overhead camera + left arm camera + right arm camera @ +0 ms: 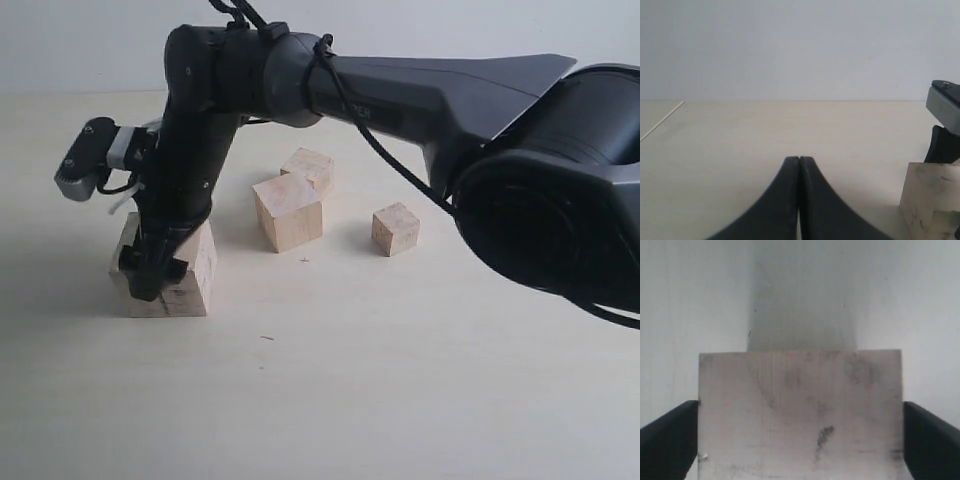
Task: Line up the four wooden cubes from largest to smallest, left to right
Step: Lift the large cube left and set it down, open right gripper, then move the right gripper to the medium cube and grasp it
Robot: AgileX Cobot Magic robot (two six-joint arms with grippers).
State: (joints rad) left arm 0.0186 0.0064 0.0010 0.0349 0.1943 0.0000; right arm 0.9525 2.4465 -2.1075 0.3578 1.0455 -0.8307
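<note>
The largest cube [195,268] — stiff, probably light — is between the right gripper's open fingers, not clamped; the left gripper [799,161] has its jaws together.

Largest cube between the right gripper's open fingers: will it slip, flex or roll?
The largest cube looks like solid wood, so probably rigid. Its flat sides sit squarely between the right gripper's fingers, so slipping seems unlikely. Flat faces shouldn't roll.

exterior: mid-range | left wrist: table-level | right wrist: close-up — shared: largest cube [200,270]
</note>
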